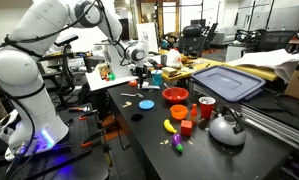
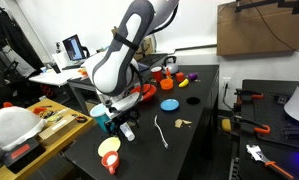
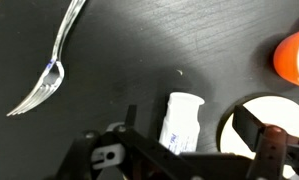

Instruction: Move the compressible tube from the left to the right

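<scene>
While your fingers (image 3: 259, 135) hang spread low over the dark tabletop (image 3: 159, 45), the white tube (image 3: 181, 118) lies flat between them. One end points out past the fingertips, and a gap shows on each side of it, so you are not pinching it. Just outside one finger sits a white round thing (image 3: 229, 128), and a little beyond that an orange object (image 3: 294, 55). Farther out, off to the other side, a metal fork (image 3: 55, 60) lies flat. Well beyond, in an exterior view, stand a blue disc (image 1: 146, 103), a red bowl (image 1: 175, 95) and a silver kettle (image 1: 227, 128).
</scene>
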`<state>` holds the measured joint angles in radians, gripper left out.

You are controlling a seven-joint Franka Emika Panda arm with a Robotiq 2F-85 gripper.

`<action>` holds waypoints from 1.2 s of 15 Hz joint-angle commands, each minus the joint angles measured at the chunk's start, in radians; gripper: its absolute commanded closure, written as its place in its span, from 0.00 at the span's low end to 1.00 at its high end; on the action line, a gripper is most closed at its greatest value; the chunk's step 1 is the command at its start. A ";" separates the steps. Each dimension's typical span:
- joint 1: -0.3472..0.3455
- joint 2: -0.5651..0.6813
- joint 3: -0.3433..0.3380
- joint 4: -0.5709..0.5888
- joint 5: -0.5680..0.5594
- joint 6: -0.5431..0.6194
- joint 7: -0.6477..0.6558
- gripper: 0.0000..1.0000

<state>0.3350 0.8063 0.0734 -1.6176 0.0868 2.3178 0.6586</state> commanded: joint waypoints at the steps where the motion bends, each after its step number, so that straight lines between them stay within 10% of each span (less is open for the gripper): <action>1: 0.011 0.017 -0.021 0.013 0.014 0.016 0.031 0.34; 8: 0.015 -0.004 -0.034 -0.016 0.010 0.051 0.035 0.88; 18: 0.017 -0.162 -0.040 -0.181 0.012 0.082 0.067 0.88</action>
<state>0.3362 0.7579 0.0517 -1.6759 0.0868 2.3761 0.6730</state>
